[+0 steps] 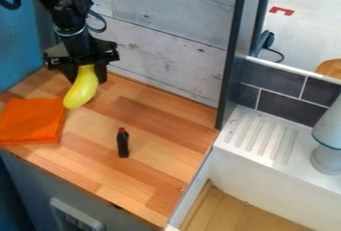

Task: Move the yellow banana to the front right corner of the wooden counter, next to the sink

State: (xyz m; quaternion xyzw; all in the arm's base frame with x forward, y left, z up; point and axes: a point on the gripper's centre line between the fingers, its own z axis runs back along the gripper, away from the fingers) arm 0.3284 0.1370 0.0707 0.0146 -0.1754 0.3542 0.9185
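Camera view: one black two-finger gripper [86,79], clamped on the upper end of one yellow toy, possibly a banana [81,90], slanting down beside an orange cloth [30,121]. Apart, on the wooden countertop [160,120]: one small black bottle, red-capped [123,144], ungrasped. Grasp made; release not made; contact between toy and countertop hard to tell.

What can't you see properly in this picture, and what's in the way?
In the camera view:
- Top of the yellow thing: hidden by the gripper.
- Left side of the orange cloth: cut off by the left edge.
- Right side of the pale vase-like thing: cut off by the right edge.
- Any label on the black bottle: too small.
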